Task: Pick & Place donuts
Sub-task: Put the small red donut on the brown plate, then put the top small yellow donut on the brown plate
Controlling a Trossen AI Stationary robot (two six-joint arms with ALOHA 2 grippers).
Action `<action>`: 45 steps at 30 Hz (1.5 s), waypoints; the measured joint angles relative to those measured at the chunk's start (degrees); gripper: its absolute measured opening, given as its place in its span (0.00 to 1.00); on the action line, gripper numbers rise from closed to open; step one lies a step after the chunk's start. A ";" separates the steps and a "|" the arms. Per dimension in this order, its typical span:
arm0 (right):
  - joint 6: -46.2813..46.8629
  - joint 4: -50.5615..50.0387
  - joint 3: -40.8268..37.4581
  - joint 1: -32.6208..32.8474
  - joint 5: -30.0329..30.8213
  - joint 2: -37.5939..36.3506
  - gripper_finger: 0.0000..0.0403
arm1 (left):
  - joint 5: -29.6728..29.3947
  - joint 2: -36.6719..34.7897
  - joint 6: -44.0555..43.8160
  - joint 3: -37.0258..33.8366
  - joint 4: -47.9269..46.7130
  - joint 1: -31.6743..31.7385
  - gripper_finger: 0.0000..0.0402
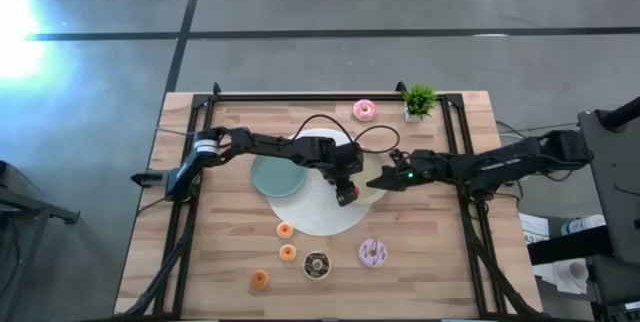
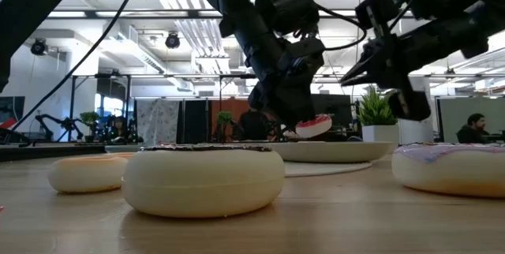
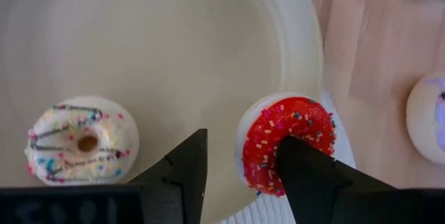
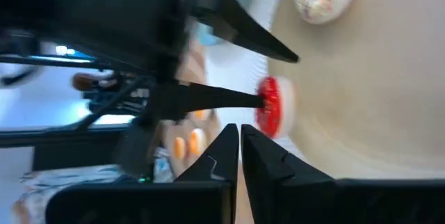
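Observation:
My left gripper [image 3: 245, 144] is open over the cream plate [image 3: 174, 36], near its rim, in the middle of the table [image 1: 347, 190]. A small red-iced donut [image 3: 292, 130] with sprinkles hangs tilted above that rim on one finger. A white sprinkled donut [image 3: 80, 140] lies flat on the same plate. My right gripper [image 4: 240, 130] is shut and hovers just right of the left one [image 1: 377, 180], touching nothing. The pink-iced donut [image 1: 364, 110] lies at the far edge. The lilac [image 1: 373, 253], chocolate [image 1: 317, 264] and three orange donuts [image 1: 286, 252] lie near the front edge. My left gripper meets the red-iced donut with one finger only [image 3: 313, 175]. Its tip lies against the iced face near the hole [image 4: 265, 101], and the other finger [image 3: 188, 168] stands clear. The fingers point down from above. The donut is tilted above the plate's rim [image 2: 316, 125].
A blue-grey plate [image 1: 274, 175] and a white round mat [image 1: 318, 214] lie under and beside the left arm. A green potted plant [image 1: 419, 100] stands at the far right. A black cable [image 1: 320, 122] loops over the table's middle. Bare wood shows at the left and right edges.

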 joint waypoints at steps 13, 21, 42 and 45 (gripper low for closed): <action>-4.36 0.99 8.81 0.40 -2.77 14.74 0.03 | -0.33 -0.09 -0.48 0.00 0.46 0.35 0.35; -4.16 0.60 8.27 0.51 -2.88 17.67 0.03 | -2.75 -0.09 -1.44 0.00 0.44 0.40 0.35; -9.43 -2.75 8.40 0.53 -2.62 9.43 0.03 | -11.99 -11.49 5.05 -0.05 -7.31 -1.15 0.35; -14.66 -10.32 8.63 1.57 -2.29 3.91 0.03 | -12.24 -16.77 6.28 -3.95 -11.59 -2.59 0.35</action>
